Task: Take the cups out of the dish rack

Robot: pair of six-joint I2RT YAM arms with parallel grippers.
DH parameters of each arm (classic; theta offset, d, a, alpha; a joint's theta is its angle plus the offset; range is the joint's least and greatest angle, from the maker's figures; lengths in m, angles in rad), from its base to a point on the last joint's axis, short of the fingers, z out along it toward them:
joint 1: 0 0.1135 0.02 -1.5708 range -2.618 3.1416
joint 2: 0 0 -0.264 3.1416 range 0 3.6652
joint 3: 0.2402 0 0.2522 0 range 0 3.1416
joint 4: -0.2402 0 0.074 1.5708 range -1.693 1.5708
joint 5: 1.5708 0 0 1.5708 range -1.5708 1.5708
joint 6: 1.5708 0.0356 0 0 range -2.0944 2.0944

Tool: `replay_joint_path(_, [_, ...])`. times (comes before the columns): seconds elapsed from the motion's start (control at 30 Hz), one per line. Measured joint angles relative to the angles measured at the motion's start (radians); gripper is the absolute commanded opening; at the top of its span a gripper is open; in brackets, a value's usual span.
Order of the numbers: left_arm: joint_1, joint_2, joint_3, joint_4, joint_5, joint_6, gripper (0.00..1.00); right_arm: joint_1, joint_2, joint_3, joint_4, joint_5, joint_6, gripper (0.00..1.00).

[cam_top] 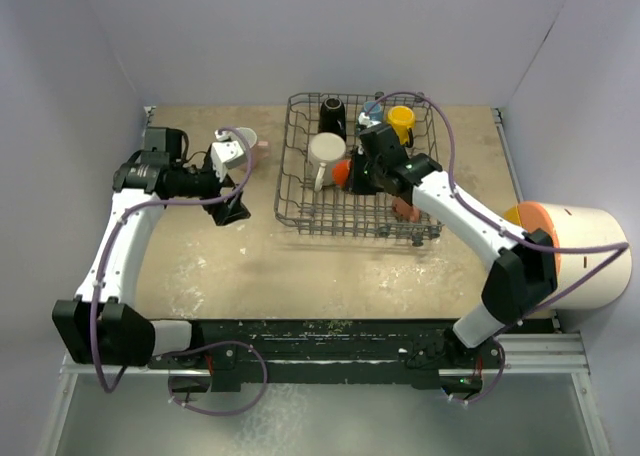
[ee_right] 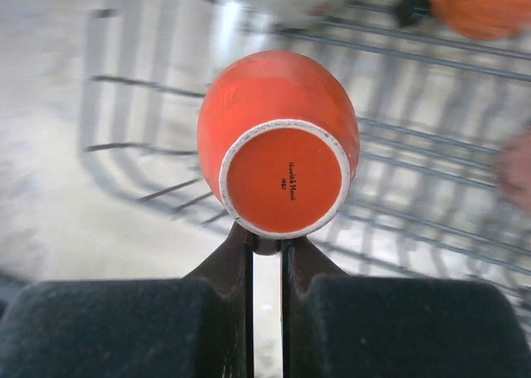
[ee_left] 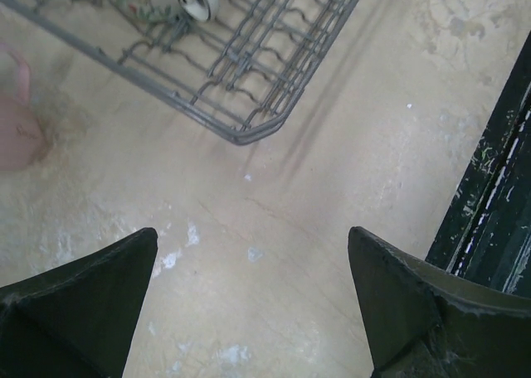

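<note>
1. The overhead view is bright and evenly lit from above. The table carries only faint, soft-edged shadows, the plainest along the 6 o'clock side of the dish rack.
2. In the left wrist view the tabletop is sharp, and the rack's shadow streaks run toward 7 o'clock. A pink mug at 9 o'clock is out of focus. The left gripper shows as 2 dark wedges with little detail.
3. In the right wrist view the orange mug is crisp at centre, with a mild sheen toward 12 o'clock. The rack wires behind it are smeared and washed out, palest at 9 o'clock. The right gripper is nearly black at 6 o'clock.
</note>
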Motion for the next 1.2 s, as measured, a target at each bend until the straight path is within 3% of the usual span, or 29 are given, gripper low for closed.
replay_joint_path(0.17, [0.000,-0.103,-0.019,0.042,0.117,0.080,0.93,0.074,-0.116,-0.014,0.103,-0.208,0.110,0.00])
replay_joint_path(0.4, [0.000,-0.121,-0.019,0.076,0.235,0.089,0.86,0.146,-0.218,-0.216,0.496,-0.510,0.387,0.00])
replay_joint_path(0.77, [0.000,-0.199,-0.029,0.104,0.372,0.058,0.70,0.222,-0.180,-0.439,1.114,-0.661,0.800,0.00])
replay_joint_path(1.07, [0.000,-0.216,-0.023,0.172,0.472,-0.071,0.44,0.294,-0.136,-0.447,1.360,-0.669,0.932,0.00])
replay_joint_path(1.13, [0.000,-0.223,-0.022,0.197,0.488,-0.100,0.35,0.309,-0.127,-0.447,1.379,-0.669,0.944,0.00])
replay_joint_path(1.2, [0.000,-0.231,-0.020,0.214,0.503,-0.129,0.18,0.323,-0.119,-0.447,1.403,-0.663,0.956,0.00])
